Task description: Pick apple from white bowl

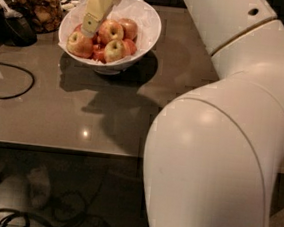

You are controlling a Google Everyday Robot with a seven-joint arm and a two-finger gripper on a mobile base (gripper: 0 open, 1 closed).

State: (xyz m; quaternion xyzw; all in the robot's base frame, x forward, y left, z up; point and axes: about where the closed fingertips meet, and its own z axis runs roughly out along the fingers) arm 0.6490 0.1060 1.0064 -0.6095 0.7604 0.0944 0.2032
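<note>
The white bowl stands at the back left of the grey table, lined with crinkled white paper. It holds several yellow apples with a red-orange blush: one in the middle, one at the front, one at the left and one at the back right. Smaller red apples lie between them. My gripper, cream-coloured, hangs tip-down over the left half of the bowl, its tip just above the apples, between the left and the middle one. It holds nothing that I can see.
A glass jar of brown snacks stands left of the bowl, with a black object in front of it. A black cable loops on the table's left. My white arm fills the right foreground. The table's front edge is near.
</note>
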